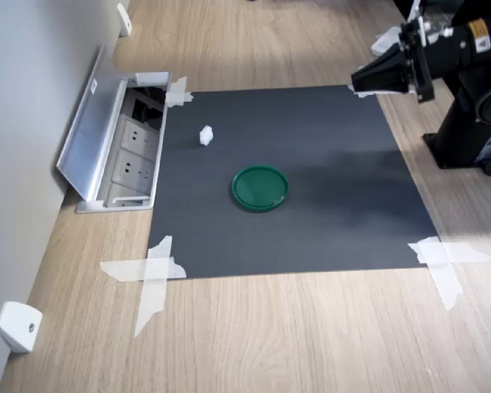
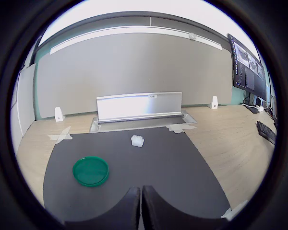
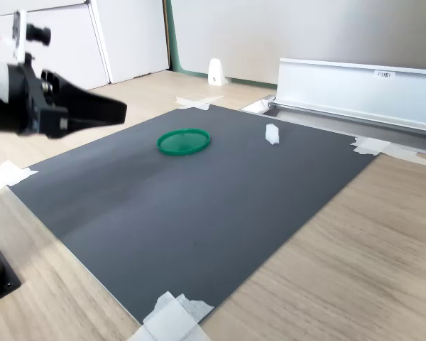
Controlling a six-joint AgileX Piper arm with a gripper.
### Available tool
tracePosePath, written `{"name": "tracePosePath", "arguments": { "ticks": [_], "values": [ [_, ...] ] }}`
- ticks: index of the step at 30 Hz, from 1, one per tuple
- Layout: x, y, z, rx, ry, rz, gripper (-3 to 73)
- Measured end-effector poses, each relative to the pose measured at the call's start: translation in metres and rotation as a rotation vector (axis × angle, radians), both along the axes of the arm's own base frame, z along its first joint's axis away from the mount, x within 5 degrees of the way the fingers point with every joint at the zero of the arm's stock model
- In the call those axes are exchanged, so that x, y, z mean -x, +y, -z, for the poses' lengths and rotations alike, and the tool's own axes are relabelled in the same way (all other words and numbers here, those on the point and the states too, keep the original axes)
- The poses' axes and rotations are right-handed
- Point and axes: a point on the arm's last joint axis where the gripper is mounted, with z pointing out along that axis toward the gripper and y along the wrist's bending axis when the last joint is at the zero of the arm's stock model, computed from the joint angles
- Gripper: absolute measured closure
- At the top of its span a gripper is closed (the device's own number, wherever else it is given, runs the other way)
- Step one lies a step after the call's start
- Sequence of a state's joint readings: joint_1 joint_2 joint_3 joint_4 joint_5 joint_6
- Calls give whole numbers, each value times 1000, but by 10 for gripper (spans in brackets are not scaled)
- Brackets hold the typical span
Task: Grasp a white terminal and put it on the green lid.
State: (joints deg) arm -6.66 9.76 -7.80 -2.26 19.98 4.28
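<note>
A small white terminal (image 1: 205, 135) sits on a dark mat (image 1: 327, 205) taped to the desk (image 1: 311, 327), well apart from the green lid (image 1: 260, 187). The arm's gripper (image 1: 356, 80) hovers above the mat's far corner, fingers (image 2: 129, 206) pressed together, holding nothing, far from the terminal.

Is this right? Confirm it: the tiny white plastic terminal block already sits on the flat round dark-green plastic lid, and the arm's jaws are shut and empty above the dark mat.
Not quite. The tiny white plastic terminal block lies on the dark mat, apart from the flat round dark-green plastic lid, as the first exterior view shows. The rest holds: the gripper has its jaws shut and empty above the mat.
</note>
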Motion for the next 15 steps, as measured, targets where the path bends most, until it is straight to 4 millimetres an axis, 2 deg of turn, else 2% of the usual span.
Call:
{"name": "tracePosePath", "arguments": {
  "ticks": [6,9,15],
  "values": [
    [-22,-4,-33,19,157,7,703],
    [-40,-7,-49,13,245,10,703],
    [-80,-14,-67,44,454,-2,703]
  ]
}}
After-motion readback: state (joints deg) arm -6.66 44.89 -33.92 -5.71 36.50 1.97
